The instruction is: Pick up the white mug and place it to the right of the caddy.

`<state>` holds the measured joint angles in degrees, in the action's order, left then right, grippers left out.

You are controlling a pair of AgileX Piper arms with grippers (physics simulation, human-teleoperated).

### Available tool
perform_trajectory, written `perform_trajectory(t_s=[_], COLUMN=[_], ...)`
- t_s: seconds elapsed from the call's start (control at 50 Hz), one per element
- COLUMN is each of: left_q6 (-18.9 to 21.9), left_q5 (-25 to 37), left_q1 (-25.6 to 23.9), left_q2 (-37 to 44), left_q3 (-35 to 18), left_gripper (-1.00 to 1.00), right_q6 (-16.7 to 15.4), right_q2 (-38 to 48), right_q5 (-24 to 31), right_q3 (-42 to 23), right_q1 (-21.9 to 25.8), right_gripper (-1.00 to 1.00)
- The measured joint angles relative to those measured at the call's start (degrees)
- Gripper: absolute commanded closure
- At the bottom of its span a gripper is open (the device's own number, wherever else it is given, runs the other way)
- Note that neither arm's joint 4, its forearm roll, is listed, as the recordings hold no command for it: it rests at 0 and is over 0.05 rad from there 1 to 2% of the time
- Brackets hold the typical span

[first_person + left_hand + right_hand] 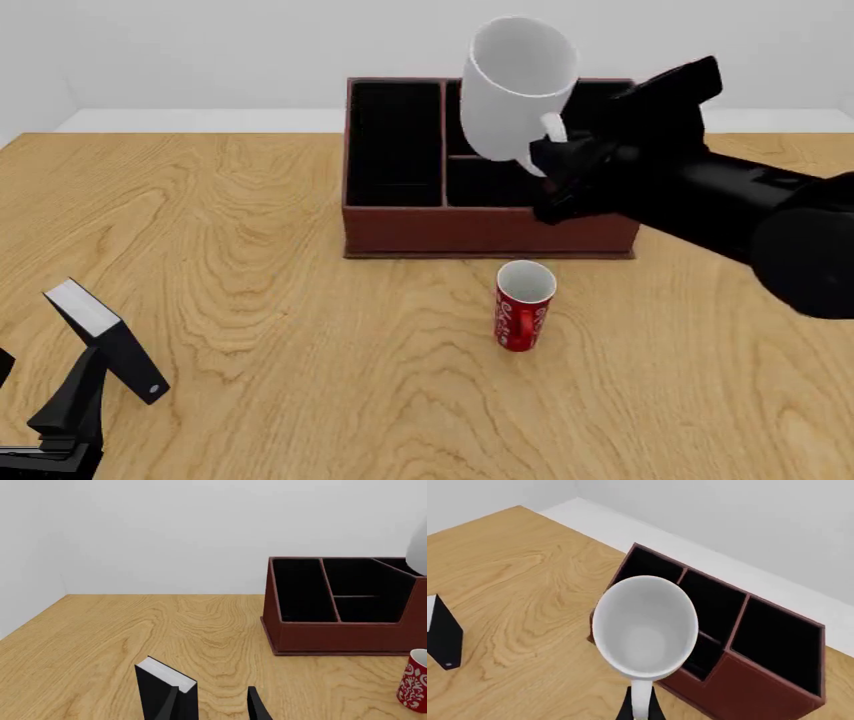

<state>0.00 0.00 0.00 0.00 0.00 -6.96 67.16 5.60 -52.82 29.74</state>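
Note:
The white mug (518, 88) hangs in the air above the caddy (400, 225), tilted, its handle pinched by my right gripper (550, 135). In the right wrist view the white mug (646, 625) shows its open mouth, with the fingers (624, 711) shut on its handle, and the reddish-brown caddy (747, 690) lies beneath and behind it. The caddy (333, 635) also shows in the left wrist view. My left gripper (54, 415) is low at the near left edge, open and empty; its fingertips (257, 707) show in the left wrist view.
A red mug (522, 306) with white lettering stands upright just in front of the caddy; it also shows in the left wrist view (415, 680). A small black-and-white slanted block (110, 340) stands by my left gripper and shows in the left wrist view (167, 687).

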Motion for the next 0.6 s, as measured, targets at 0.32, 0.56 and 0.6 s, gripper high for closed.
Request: perform_trajectory(t_s=[0.32,0.56,0.6], left_q6=[0.00,0.00,0.00], left_q5=[0.00,0.00,0.00], left_q1=[0.00,0.00,0.00], left_q2=[0.00,0.00,0.00], left_q3=[0.00,0.00,0.00], left_gripper=[-1.00,-1.00,-1.00], right_q6=[0.13,-0.02,-0.04], right_q2=[-7.93,-13.09,-13.92], right_q5=[4.38,7.54,8.14], right_q3=[1.64,2.82,2.92], right_q1=[-7.81,-13.04,-14.00], right_gripper=[1.00,1.00,1.00])
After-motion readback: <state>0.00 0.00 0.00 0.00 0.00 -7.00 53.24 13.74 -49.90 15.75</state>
